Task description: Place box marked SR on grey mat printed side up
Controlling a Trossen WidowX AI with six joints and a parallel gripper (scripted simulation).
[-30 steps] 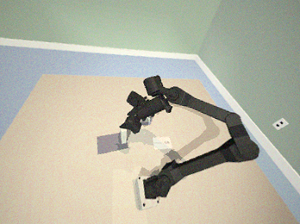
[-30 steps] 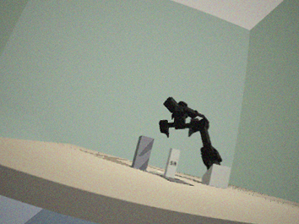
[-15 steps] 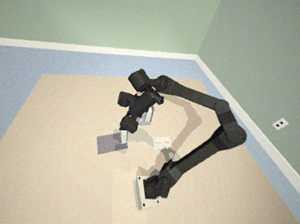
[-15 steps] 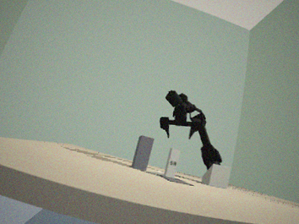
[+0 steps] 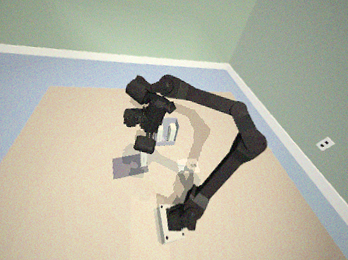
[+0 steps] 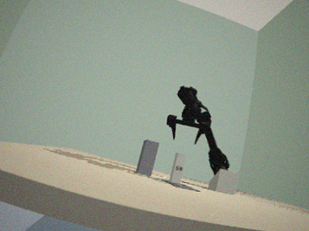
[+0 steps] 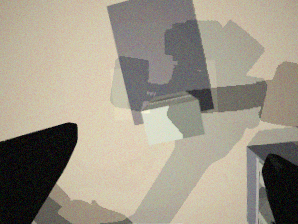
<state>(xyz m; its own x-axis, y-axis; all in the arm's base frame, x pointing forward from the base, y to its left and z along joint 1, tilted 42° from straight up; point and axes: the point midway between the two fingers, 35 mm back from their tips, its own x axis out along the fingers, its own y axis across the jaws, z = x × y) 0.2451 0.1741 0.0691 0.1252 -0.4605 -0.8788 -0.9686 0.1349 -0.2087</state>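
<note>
At the bottom of the exterior view, the pale tan table (image 5: 73, 215) (image 6: 98, 190) (image 7: 45, 75) shows its thick curved edge. Beyond it, near the frame's middle, the slim white SR box (image 5: 144, 160) (image 6: 178, 163) (image 7: 156, 129) stands upright at one end of the flat grey mat (image 5: 122, 169) (image 6: 190, 188) (image 7: 150, 27). It balances on a narrow end, so its large printed "SR" faces sideways, towards the exterior view. The right part is out of the bin, but the pose is wrong: it probably needs tipping onto its back, print upward, with more of it over the mat.

The black two-fingered tool (image 5: 146, 131) (image 6: 185, 140) (image 7: 170, 148) hangs above the box, released, its fingers spread wide with nothing between them. That spread probably leaves room to straddle the box; a sideways nudge could topple it print down.

Left of the box in the exterior view stands the tall grey-blue bin (image 6: 148, 158) (image 5: 177, 133) (image 7: 252, 182). In the top view two pale upright boxes (image 5: 172, 132) show in it, presumably the others, held standing by its walls; their codes cannot be read.

Farthest back rises the pale green wall (image 5: 120, 14) (image 6: 113, 64).
</note>
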